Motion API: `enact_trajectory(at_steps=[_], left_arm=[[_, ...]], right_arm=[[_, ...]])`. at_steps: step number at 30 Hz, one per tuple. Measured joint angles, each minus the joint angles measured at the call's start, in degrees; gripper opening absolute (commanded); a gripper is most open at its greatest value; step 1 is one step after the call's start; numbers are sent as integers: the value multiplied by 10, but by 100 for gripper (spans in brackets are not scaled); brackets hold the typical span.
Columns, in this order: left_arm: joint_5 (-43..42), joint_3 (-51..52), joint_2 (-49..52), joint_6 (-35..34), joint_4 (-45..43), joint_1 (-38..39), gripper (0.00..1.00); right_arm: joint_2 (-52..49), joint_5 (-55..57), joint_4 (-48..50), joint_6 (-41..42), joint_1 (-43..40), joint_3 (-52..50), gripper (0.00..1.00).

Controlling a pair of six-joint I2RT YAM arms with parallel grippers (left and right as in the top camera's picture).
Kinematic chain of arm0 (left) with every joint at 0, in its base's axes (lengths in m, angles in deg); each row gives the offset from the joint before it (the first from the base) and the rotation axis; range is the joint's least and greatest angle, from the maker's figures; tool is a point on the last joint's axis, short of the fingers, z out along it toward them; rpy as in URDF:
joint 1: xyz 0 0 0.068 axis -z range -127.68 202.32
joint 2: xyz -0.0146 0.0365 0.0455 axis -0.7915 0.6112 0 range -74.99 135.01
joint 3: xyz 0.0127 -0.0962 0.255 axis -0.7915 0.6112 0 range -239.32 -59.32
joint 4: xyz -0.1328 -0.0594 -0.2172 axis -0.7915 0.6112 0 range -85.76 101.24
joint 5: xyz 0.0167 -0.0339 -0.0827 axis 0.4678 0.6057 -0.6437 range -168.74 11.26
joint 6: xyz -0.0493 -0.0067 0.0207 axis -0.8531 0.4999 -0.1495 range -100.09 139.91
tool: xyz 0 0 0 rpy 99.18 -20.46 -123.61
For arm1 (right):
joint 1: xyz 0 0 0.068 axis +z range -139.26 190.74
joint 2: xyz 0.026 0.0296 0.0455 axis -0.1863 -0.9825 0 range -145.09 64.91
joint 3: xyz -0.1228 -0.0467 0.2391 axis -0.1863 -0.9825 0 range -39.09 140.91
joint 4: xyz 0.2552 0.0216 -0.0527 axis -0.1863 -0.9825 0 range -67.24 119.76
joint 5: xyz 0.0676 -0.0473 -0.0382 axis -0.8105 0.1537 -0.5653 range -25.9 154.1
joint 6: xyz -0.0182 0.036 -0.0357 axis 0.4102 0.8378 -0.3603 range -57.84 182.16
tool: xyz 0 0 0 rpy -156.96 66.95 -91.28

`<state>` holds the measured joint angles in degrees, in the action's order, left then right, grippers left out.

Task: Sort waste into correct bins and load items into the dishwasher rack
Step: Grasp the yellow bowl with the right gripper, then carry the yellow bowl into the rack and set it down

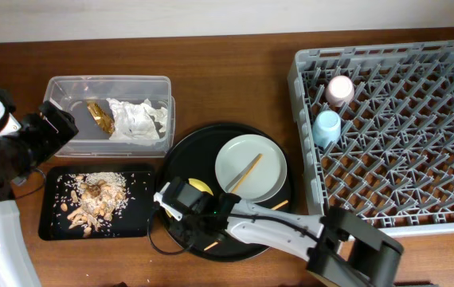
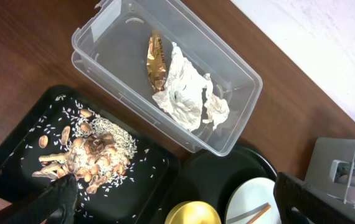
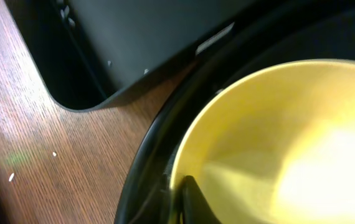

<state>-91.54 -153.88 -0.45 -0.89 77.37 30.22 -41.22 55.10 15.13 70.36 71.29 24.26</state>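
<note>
The yellow bowl (image 1: 201,188) stands on the round black tray (image 1: 181,147), left of the grey-white plate (image 1: 251,169), which carries one chopstick (image 1: 248,172). My right gripper (image 1: 181,198) is shut on the bowl's rim (image 3: 277,124), with one finger (image 3: 180,193) inside the bowl. The second chopstick (image 1: 279,205) lies partly under the right arm. The napkin (image 2: 187,93) and wrapper (image 2: 156,62) lie in the clear box (image 1: 68,86). Food scraps (image 1: 95,195) lie in the black rectangular tray (image 1: 135,223). The pink cup (image 1: 340,89) and blue cup (image 1: 327,126) sit in the rack (image 1: 418,135). My left gripper (image 2: 180,199) is open and empty above the trays.
The right arm stretches from the front right across the round tray's front edge. The rack fills the right side of the wooden table. The left arm's body sits at the far left edge beside the clear box.
</note>
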Motion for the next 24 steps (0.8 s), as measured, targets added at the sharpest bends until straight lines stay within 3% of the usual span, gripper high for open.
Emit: enact_trajectory(at_steps=[7, 10, 12, 14, 15, 20, 24], left_arm=[[0, 0, 0, 0, 0, 0, 99], [0, 0, 0, 0, 0, 0, 99], [0, 0, 0, 0, 0, 0, 99], [0, 0, 0, 0, 1, 0, 99], [0, 0, 0, 0, 0, 0, 99], [0, 0, 0, 0, 0, -1, 99], [0, 0, 0, 0, 0, -1, 99]], right_arm=[[103, -5, -31, 3, -1, -1, 4], [254, -64, -119, 3, -67, -5, 4], [372, -134, -177, 4, -197, -5, 4], [414, -209, -215, 3, -305, -5, 4], [432, -277, -243, -2, -411, -5, 4], [372, -554, -324, -73, -700, -5, 4], [264, -701, -358, -123, -821, -5, 4]])
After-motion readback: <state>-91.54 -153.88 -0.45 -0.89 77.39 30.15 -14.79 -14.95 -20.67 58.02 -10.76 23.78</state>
